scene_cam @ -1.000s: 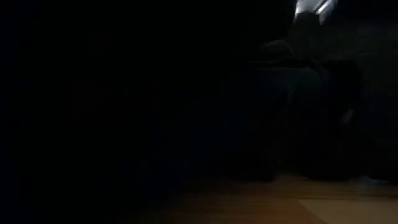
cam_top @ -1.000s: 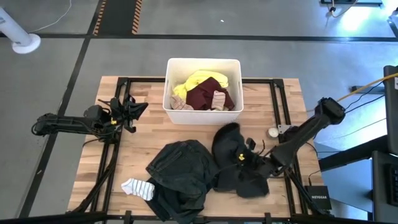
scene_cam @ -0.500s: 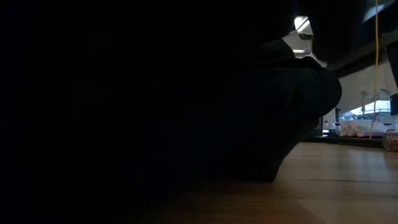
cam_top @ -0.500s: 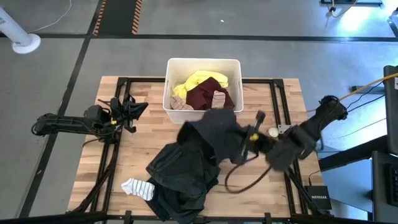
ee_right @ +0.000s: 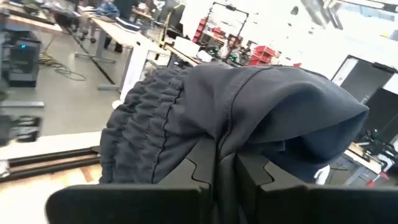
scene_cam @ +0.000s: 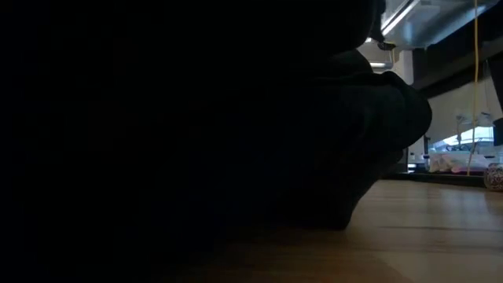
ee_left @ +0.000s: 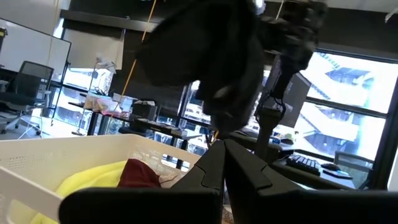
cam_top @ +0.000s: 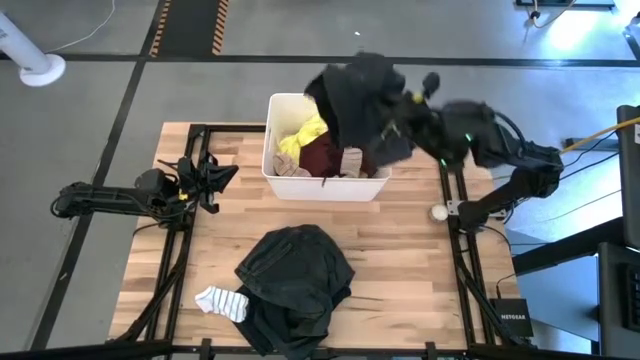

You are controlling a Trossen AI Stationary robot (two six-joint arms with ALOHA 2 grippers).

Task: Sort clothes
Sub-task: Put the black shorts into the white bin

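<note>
Overhead, right gripper dangles black garment lengthwise above bin.

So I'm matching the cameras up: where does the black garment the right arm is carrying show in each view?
High: black garment hangs from the right gripper above the white bin's far rim.
Low: cannot tell; the picture is mostly dark.
Left wrist: garment hangs high above the bin.
Right wrist: garment fills the middle.
Shared landmark: the bin.
</note>
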